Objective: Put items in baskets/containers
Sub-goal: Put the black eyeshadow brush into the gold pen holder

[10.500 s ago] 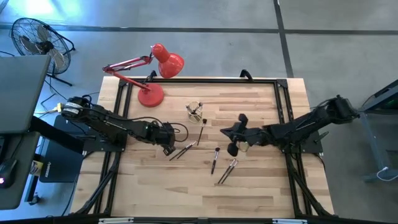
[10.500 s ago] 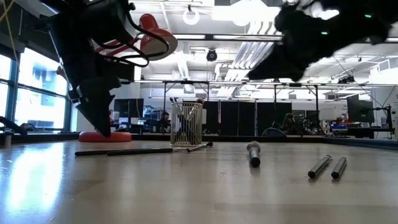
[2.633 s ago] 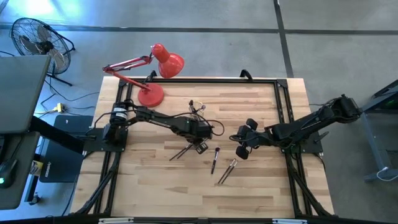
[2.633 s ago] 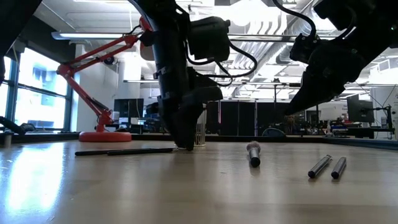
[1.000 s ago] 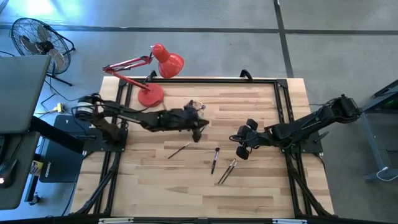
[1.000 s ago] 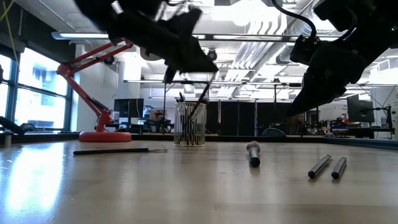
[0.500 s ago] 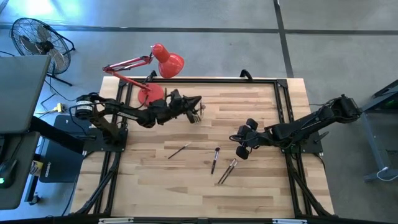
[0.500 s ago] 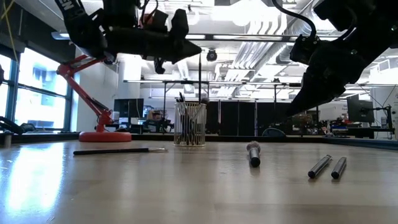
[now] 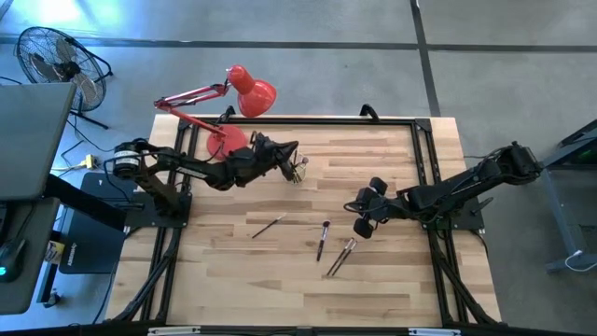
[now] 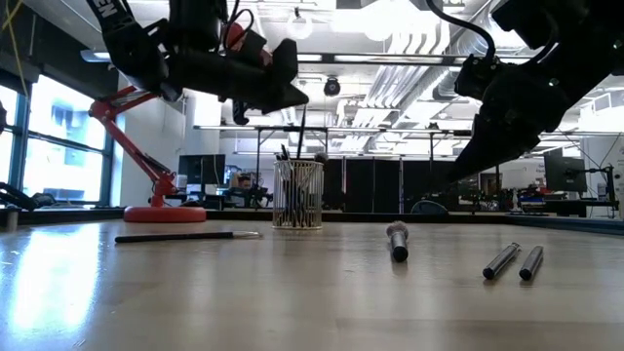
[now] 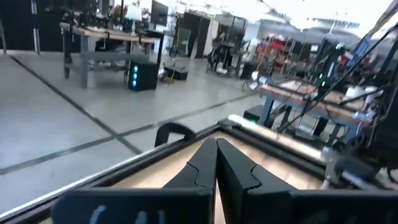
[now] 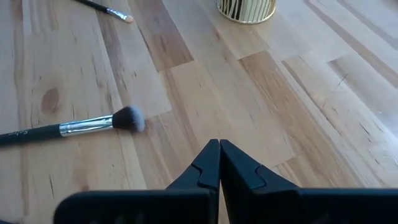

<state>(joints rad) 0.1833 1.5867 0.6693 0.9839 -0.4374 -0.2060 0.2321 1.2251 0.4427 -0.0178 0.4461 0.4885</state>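
Observation:
The clear round cup [image 9: 297, 171] stands on its base at the table's far middle, with several brushes upright in it; it also shows in the low view [image 10: 297, 193]. My left gripper [image 10: 295, 97] is just above the cup, shut on a thin dark brush [image 10: 301, 129]. My right gripper [image 9: 354, 222] hovers shut and empty right of the middle; it also shows in its wrist view [image 12: 219, 163]. Loose brushes lie flat on the table: a thin one [image 9: 269, 226], a fluffy-headed one [image 9: 322, 239] and a pair [image 9: 342, 255]. My left gripper holds the thin brush by its upper end [image 10: 303, 109], pinched between the two shut fingers. The fingers lie about level, coming from the table's left, across the brush. The brush hangs nearly upright below them, with its lower end down in the cup [image 10: 298, 166].
The red desk lamp stands on its base [image 9: 226, 142] at the far left, close to my left arm, with its head [image 9: 254, 96] beyond the table's edge. A black frame rail [image 9: 392, 119] runs along the far and side edges. Bare wood lies toward the near edge.
My left gripper has gone up and toward the far edge with the brush, and has tipped to about level above the cup. The brush has turned from lying flat on the table to nearly upright, its lower end now in the cup. My right gripper has moved down and a little sideways.

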